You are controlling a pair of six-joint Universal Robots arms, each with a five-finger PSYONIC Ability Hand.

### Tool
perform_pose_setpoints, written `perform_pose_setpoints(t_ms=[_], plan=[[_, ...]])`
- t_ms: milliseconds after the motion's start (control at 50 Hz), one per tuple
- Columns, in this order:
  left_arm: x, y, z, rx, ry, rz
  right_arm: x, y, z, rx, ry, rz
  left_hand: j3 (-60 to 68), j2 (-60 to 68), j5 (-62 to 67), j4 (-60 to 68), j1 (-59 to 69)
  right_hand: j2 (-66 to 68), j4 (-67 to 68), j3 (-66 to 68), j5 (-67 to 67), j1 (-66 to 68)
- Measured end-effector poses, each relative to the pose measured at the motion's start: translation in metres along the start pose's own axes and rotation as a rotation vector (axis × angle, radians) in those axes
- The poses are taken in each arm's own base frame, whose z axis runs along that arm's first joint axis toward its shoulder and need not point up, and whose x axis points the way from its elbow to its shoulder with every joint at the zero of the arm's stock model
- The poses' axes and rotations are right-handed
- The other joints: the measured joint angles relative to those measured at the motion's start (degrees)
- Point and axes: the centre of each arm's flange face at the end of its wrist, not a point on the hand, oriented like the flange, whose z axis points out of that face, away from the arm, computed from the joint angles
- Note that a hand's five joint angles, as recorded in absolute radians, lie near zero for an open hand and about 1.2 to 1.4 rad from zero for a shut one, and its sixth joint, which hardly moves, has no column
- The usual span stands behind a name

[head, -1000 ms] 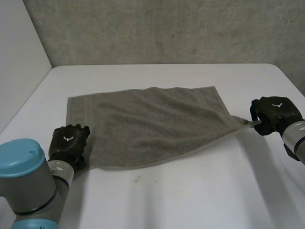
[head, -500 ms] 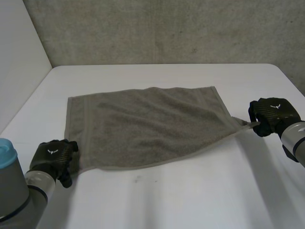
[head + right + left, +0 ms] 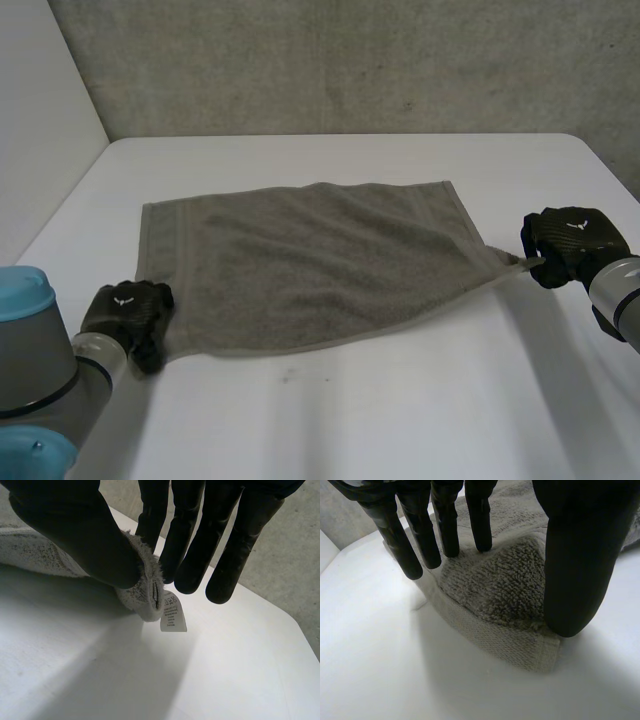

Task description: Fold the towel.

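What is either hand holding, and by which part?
Right hand pinches the towel by its near right corner; left hand merely rests on the near left one.

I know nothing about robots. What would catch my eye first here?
A grey terry towel lies spread on the white table, one near corner pulled to a point. The black right hand pinches that corner between thumb and fingers, a small white care label dangling there. The black left hand rests straight fingers and thumb on the other near corner.

Left hand point(image 3: 128, 308), right hand point(image 3: 572, 243): black, white emblem on back; grey arm joint point(image 3: 35, 362), light-blue cap point(image 3: 20, 292).
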Motion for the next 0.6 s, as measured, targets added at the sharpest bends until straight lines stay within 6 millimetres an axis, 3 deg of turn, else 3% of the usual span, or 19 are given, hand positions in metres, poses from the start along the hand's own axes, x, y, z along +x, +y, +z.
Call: perform_pose_setpoints(t_ms=[60,140,200,380,480,600], plan=[[-0.001,-0.001,0.002,0.003,-0.004,-0.001,0.0,0.0,0.0,0.0,0.0,0.0,6.3,7.5,6.2,6.3,7.6,0.0,0.0,0.0,0.0,0.0],[-0.005,-0.004,0.001,0.018,-0.017,-0.006,0.0,0.0,0.001,0.001,0.001,-0.001,30.9,31.5,30.9,31.0,31.6,0.0,0.0,0.0,0.0,0.0],[-0.009,-0.01,-0.003,0.039,-0.031,-0.012,0.001,0.0,0.001,0.003,0.004,-0.004,37.8,38.2,37.6,37.8,37.2,0.0,0.0,0.0,0.0,0.0],[-0.017,-0.033,-0.026,0.127,-0.053,-0.017,0.005,-0.019,-0.01,0.02,0.011,-0.091,42.5,43.0,41.9,43.0,40.0,0.0,0.0,0.0,0.0,0.0],[-0.024,-0.042,-0.041,0.118,-0.06,-0.018,0.007,-0.035,-0.028,-0.025,-0.005,-0.213,42.8,43.3,42.2,43.3,40.3,0.0,0.0,0.0,0.0,0.0],[-0.027,-0.043,-0.061,0.016,-0.015,0.01,0.0,-0.043,-0.065,-0.178,-0.095,-0.4,42.9,43.3,42.3,43.4,40.3,0.0,0.0,0.0,0.0,0.0]])
